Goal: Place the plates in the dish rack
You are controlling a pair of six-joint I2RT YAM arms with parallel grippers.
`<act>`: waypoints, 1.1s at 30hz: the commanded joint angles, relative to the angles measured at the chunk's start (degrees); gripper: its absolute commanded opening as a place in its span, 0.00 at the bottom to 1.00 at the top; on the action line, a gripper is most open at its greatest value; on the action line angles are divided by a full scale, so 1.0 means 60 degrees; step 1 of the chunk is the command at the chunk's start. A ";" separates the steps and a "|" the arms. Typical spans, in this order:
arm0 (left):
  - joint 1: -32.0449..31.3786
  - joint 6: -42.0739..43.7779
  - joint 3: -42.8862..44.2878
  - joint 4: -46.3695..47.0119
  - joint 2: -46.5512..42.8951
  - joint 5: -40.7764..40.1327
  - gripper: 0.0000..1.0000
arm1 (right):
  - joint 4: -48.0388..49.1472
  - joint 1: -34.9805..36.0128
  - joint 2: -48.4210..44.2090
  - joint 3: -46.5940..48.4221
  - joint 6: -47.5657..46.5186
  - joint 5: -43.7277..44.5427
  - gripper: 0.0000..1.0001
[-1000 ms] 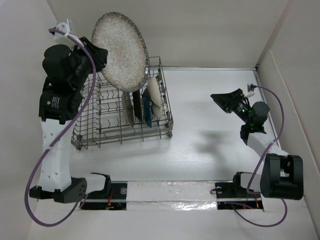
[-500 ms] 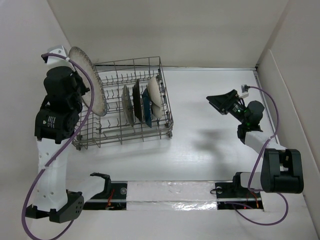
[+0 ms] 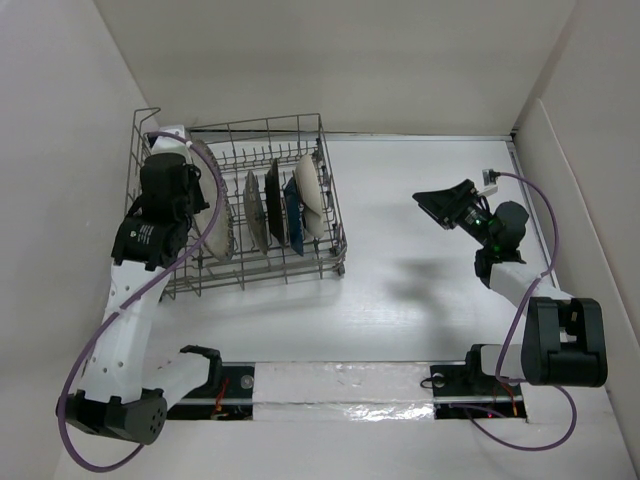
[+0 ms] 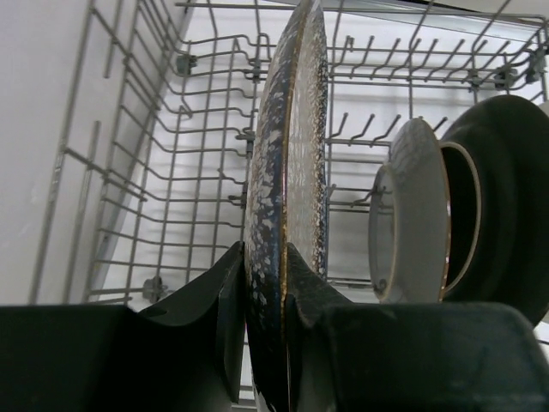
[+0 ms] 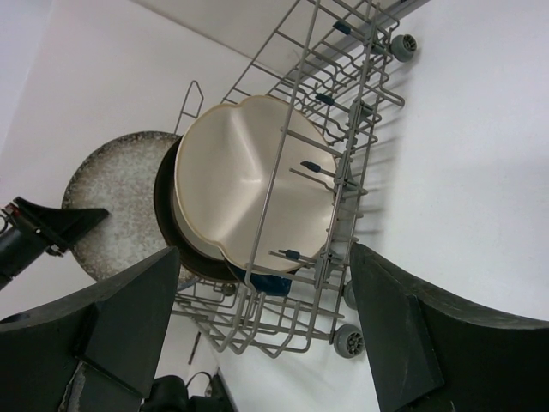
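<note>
Left wrist: speckled plate (image 4: pixel 296 154) pinched edge-on between left gripper (image 4: pixel 264 262) jaws — right gripper (image 5: pixel 266 318) jaws wide.

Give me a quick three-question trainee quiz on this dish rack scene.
1. True or false: the left gripper is shut on the speckled plate.
2. The right gripper is: A open and empty; B holding a plate; C inside the dish rack.
3. Fill in: besides the speckled plate, ___ other plates stand in the rack.
Key: 1 true; 2 A; 3 four.

Left tool (image 4: pixel 262 257) tight (right tool (image 5: pixel 264 253) wide)
</note>
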 commanded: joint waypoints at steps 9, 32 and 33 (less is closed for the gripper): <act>-0.0052 0.0059 -0.0178 0.2684 -0.0268 0.0064 0.00 | 0.0096 0.0163 0.0049 0.0307 -0.0372 0.0196 0.84; -0.0623 -0.0175 -0.2274 0.3241 0.0039 -0.0347 0.34 | -0.0242 0.0252 0.0035 0.0395 -0.0622 0.0372 0.84; -0.0623 -0.0219 -0.2216 0.3241 0.0025 -0.0391 0.42 | -0.0242 0.0252 0.0035 0.0395 -0.0622 0.0372 0.84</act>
